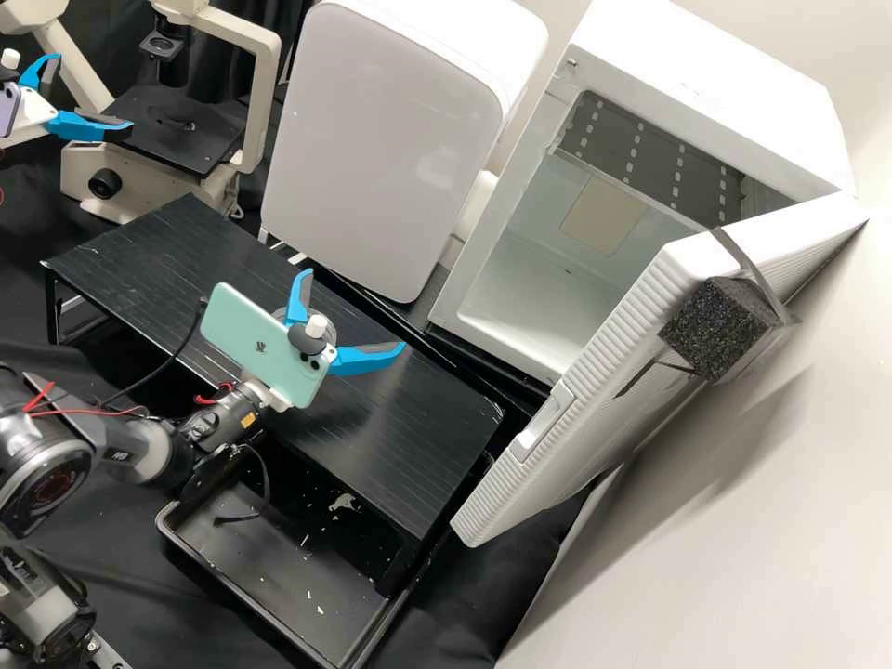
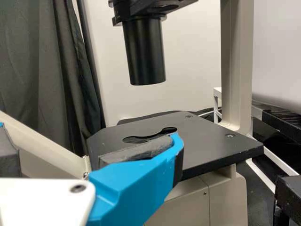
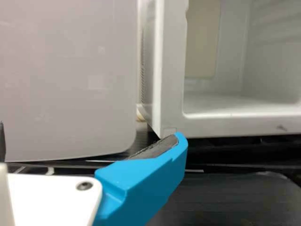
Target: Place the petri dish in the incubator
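In the high view, my right gripper (image 1: 355, 309) stands open above the black stand, short of the white incubator (image 1: 720, 70). A faint pale round rim, perhaps the petri dish (image 1: 329, 323), shows at the base of its fingers; whether they touch it I cannot tell. My left gripper (image 1: 93, 93) is at the upper left by the microscope, its fingers apart. The left wrist view has that left gripper (image 2: 89, 136) open before the microscope stage. In the right wrist view, my right gripper (image 3: 91, 134) faces a grey panel, with the incubator (image 3: 235, 125) alongside.
The incubator door (image 1: 557, 409) is swung open toward the front, a black foam block (image 1: 715, 325) strapped to it. A second white box (image 1: 381, 139) stands between incubator and microscope (image 1: 172, 130). The black stand (image 1: 400, 446) spans the middle, above a dark tray (image 1: 288, 581).
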Motion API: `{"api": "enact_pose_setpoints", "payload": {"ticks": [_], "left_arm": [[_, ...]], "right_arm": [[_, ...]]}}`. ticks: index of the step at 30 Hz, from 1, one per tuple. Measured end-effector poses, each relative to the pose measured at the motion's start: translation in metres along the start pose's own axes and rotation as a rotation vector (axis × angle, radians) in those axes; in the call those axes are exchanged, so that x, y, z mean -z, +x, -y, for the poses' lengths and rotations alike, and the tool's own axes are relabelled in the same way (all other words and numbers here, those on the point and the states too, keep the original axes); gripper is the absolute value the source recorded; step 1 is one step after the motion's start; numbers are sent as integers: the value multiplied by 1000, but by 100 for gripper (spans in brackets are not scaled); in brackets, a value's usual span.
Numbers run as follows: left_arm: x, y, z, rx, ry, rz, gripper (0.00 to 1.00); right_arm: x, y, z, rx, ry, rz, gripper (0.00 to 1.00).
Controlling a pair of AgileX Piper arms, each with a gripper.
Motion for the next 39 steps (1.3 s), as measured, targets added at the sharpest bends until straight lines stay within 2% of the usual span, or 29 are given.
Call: {"api": "enact_pose_setpoints", "payload": {"ticks": [9, 20, 24, 29, 30, 39], "left_arm": [[0, 0, 0, 0, 0, 0, 100], [0, 0, 0, 0, 0, 0, 100], [0, 0, 0, 0, 0, 0, 100], [0, 0, 0, 0, 0, 0, 100], [0, 0, 0, 0, 0, 0, 100], [0, 0, 0, 0, 0, 0, 100]], "right_arm": [[7, -22, 23, 98, 12, -33, 100], [-6, -24, 44, 197, -2, 32, 100], [-9, -24, 47, 207, -24, 40, 100], [-10, -23, 47, 204, -23, 36, 100], [-10, -23, 48, 205, -23, 38, 0], [-11, -22, 46, 195, -24, 39, 0]]}}
